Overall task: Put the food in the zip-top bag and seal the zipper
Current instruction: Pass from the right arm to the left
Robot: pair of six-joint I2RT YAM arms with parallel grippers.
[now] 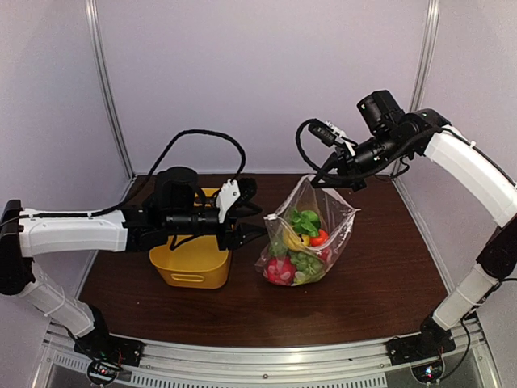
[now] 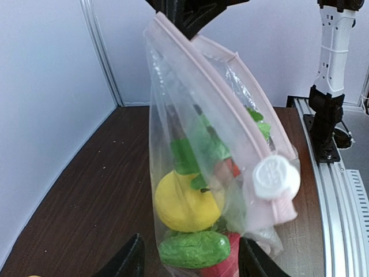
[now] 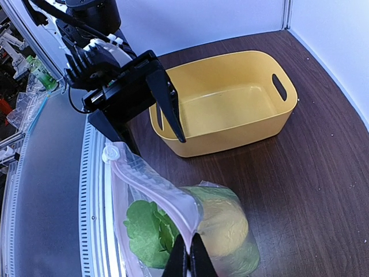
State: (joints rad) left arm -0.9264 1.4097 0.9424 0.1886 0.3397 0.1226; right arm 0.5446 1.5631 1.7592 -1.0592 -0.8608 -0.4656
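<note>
A yellow basket [image 1: 191, 272] with slotted handles stands upright on the dark wood counter [image 1: 380, 275], just below the left gripper [image 1: 252, 212] and well apart from the right gripper [image 1: 338, 182]. Pale walls [image 1: 266, 73] rise behind both.

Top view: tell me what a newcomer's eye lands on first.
The clear zip-top bag, stuffed with bright toy food, stands out at the centre, held up by its top corner in the shut right hand. Just left of it sits the yellow basket. The left hand is open between the two, its fingers pointing at the bag.
</note>
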